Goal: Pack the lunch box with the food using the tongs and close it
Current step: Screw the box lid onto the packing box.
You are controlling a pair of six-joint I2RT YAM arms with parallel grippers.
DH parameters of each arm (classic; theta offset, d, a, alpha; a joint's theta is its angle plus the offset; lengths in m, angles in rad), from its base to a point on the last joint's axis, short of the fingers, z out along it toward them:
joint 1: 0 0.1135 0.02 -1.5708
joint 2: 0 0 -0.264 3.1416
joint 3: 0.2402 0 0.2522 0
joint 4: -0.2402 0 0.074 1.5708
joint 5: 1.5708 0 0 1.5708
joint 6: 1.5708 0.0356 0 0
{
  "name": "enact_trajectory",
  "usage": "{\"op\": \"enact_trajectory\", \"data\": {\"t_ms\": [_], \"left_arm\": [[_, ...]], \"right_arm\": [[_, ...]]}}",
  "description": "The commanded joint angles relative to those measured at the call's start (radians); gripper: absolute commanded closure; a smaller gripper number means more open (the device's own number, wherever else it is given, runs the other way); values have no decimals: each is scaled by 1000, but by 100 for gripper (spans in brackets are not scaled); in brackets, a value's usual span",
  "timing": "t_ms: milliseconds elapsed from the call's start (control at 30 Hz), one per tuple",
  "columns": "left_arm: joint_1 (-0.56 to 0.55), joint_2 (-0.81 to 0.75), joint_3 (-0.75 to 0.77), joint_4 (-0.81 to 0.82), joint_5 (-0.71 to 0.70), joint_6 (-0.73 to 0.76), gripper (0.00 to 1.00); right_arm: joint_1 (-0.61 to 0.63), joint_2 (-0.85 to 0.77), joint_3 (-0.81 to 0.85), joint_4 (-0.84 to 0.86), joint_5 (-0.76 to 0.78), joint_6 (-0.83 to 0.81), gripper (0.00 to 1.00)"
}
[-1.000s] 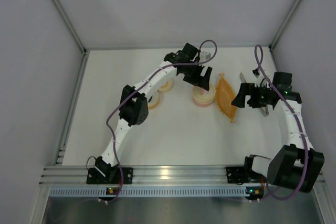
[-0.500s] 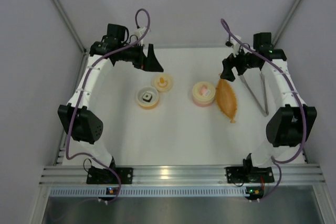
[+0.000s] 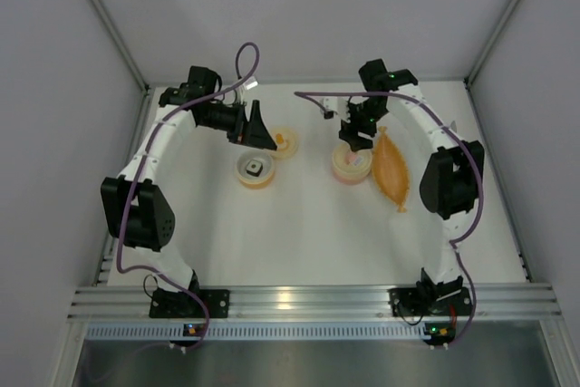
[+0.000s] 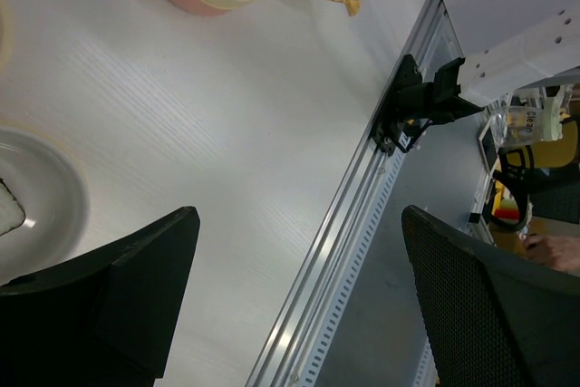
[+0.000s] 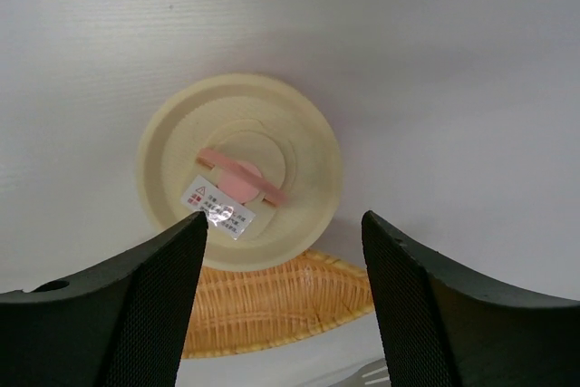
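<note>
White tabletop (image 3: 299, 242) in grey-walled enclosure, bearing round cream pink-rimmed lunch box (image 3: 352, 162), lid on. Just beside its right side: pointed orange-tan woven basket. Directly above it: right gripper (image 3: 356, 138), jaws apart, holding nothing. Well left of it: left gripper (image 3: 261, 129), jaws wide, empty.

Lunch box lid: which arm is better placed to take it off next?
Right. The right gripper hangs above the lid, open fingers framing it in the wrist view. The left gripper, open, sits by the small dishes, apart from the lunch box.
</note>
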Motion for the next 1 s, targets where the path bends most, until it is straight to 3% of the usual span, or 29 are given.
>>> {"op": "enact_trajectory", "data": {"t_ms": [0,567,667,700,867,967], "left_arm": [[21,-40,17,-1,99,29,2],[73,-38,2,19,136,4,2],[76,-43,-4,24,129,-1,2],[77,-43,-6,24,127,-1,2],[84,-44,-11,39,133,-20,2],[85,-46,-11,39,132,-22,2]], "right_arm": [[33,16,32,-90,70,-168,32],[93,75,-13,-50,99,-219,31],[96,68,-57,-47,104,-221,39],[97,62,-70,-47,107,-221,47],[94,45,-155,-8,121,-184,64],[90,39,-192,21,119,-144,78]]}}
